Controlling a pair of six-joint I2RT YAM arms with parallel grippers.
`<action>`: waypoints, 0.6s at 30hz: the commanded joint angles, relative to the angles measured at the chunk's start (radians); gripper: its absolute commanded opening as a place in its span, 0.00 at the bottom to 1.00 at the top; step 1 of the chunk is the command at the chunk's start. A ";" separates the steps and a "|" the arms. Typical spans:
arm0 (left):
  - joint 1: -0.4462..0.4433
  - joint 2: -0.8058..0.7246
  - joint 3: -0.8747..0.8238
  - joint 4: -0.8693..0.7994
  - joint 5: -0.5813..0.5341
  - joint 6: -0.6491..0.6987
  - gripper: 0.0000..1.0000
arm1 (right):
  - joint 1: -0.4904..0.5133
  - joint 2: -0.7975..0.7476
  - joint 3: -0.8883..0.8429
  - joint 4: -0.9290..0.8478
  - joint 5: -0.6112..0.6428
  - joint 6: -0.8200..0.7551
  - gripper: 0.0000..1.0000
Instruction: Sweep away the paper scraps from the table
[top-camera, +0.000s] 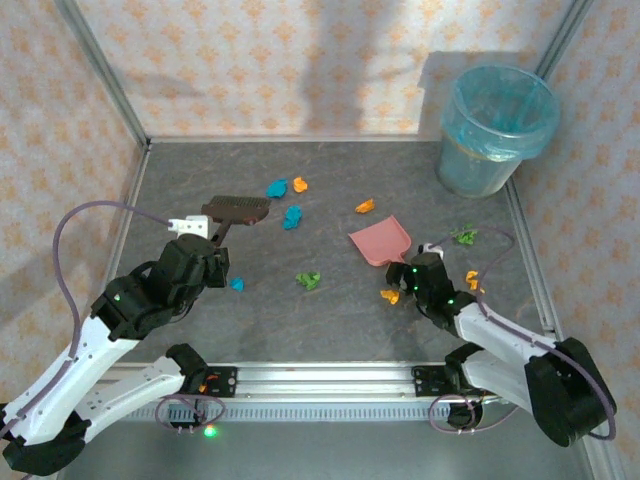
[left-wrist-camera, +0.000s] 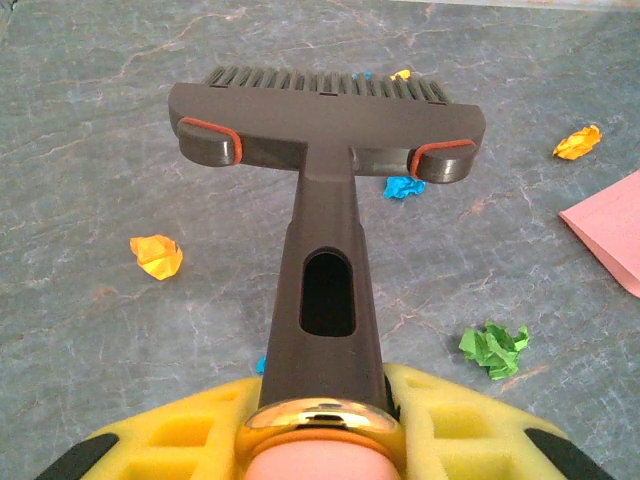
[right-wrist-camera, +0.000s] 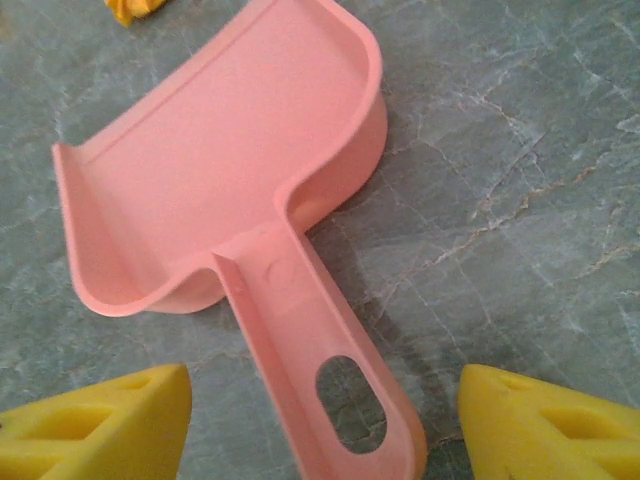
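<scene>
Grey table (top-camera: 380, 165), paper scraps (top-camera: 291, 217) scattered ahead of left hand (top-camera: 207, 243) grasping brush (top-camera: 236, 208), right hand (top-camera: 418, 262) released, straddling dustpan handle (right-wrist-camera: 290, 310)

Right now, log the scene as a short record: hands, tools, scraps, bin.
left hand: shut on the brush handle
right hand: open, straddling the dustpan handle
dustpan: on the table, holding no scraps
paper scraps: blue, orange, green, scattered across the table
bin: far right corner, blue liner
</scene>
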 joint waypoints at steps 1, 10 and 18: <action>0.007 -0.007 -0.008 0.035 -0.030 0.018 0.00 | 0.010 0.028 0.038 0.010 0.051 0.010 0.70; 0.008 -0.006 -0.010 0.033 -0.035 0.017 0.00 | 0.039 0.072 0.064 -0.003 0.095 -0.022 0.62; 0.008 0.001 -0.009 0.034 -0.031 0.017 0.00 | 0.084 0.111 0.096 -0.033 0.149 -0.047 0.58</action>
